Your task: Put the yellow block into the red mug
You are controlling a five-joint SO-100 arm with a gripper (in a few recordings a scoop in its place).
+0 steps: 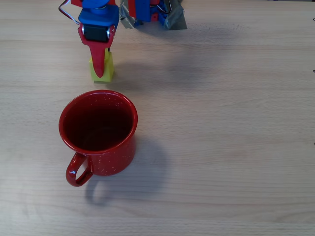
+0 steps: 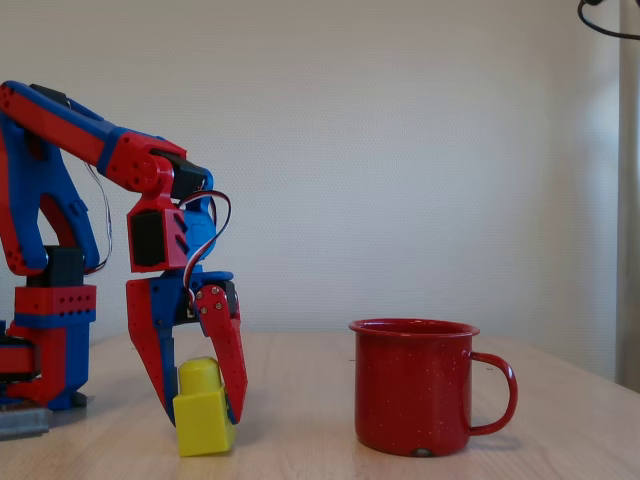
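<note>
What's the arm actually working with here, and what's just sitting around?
In use:
- gripper, its fingers on either side of the block
- yellow block, on the table
- red mug, upright, nothing in it

Just there:
- wooden table
- grey tape by the arm's base

Gripper (image 2: 200, 405) straddles the block (image 2: 204, 415) on the table (image 2: 300, 440), 2 fingers beside it; mug (image 2: 415, 385) stands apart at right.

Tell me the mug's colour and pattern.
Red mug with fine white speckles, clearest in the overhead view.
</note>
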